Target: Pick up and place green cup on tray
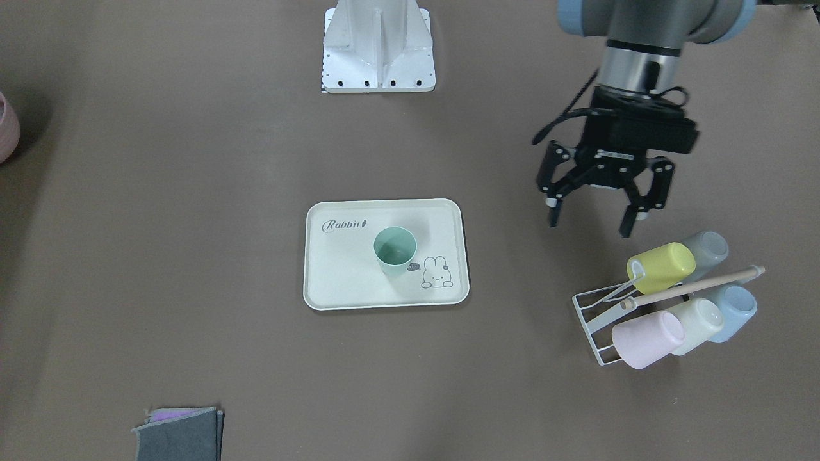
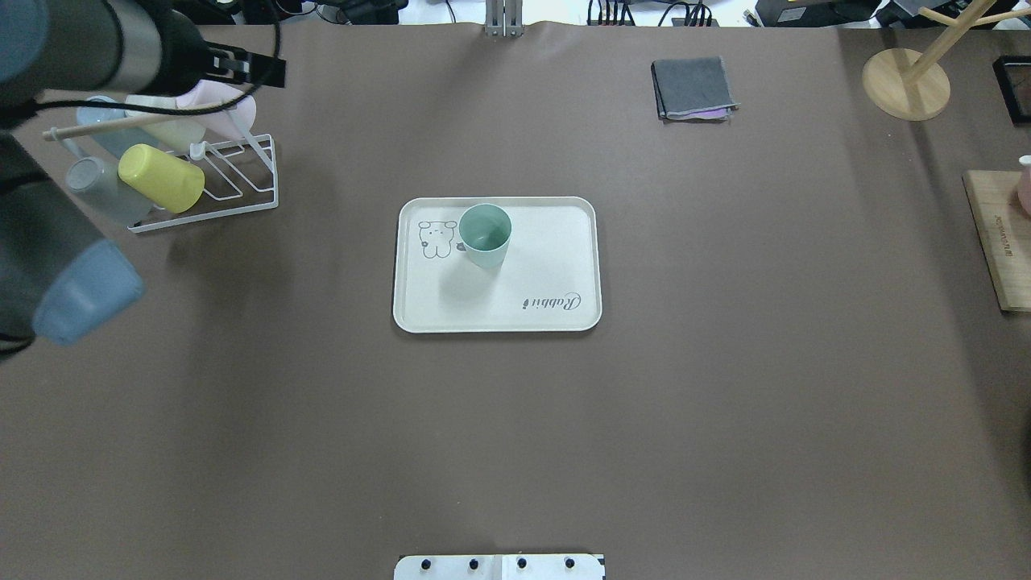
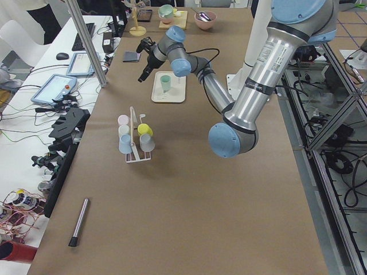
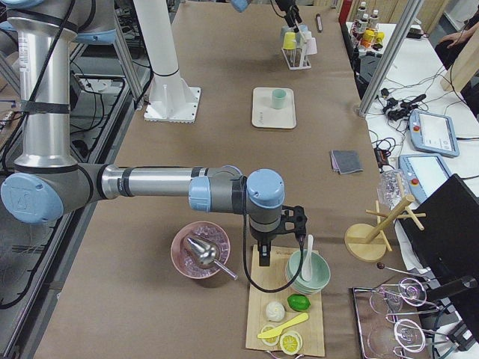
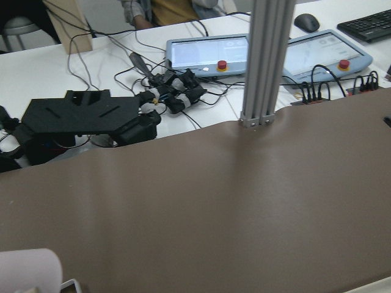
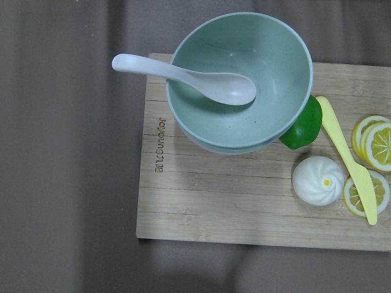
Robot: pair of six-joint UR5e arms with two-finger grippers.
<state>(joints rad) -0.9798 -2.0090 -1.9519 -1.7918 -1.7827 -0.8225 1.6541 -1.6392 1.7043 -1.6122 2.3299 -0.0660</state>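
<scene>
The pale mint-green cup [image 1: 395, 251] stands upright on the cream "Rabbit" tray [image 1: 339, 282], beside the bunny drawing; it also shows in the overhead view [image 2: 485, 235] on the tray [image 2: 548, 266]. My left gripper [image 1: 590, 225] is open and empty. It hangs above the table between the tray and the cup rack, close to the rack and well apart from the green cup. My right gripper [image 4: 263, 258] is far from the tray, over a wooden board; it is open.
A white wire rack [image 1: 599, 323] holds several pastel cups, among them a yellow-green one [image 1: 663, 266]. Folded grey cloths [image 2: 693, 89] lie at the near left. A wooden board [image 6: 244, 201] carries a green bowl [image 6: 244, 61] and food. The robot's base [image 1: 378, 48] is behind the tray.
</scene>
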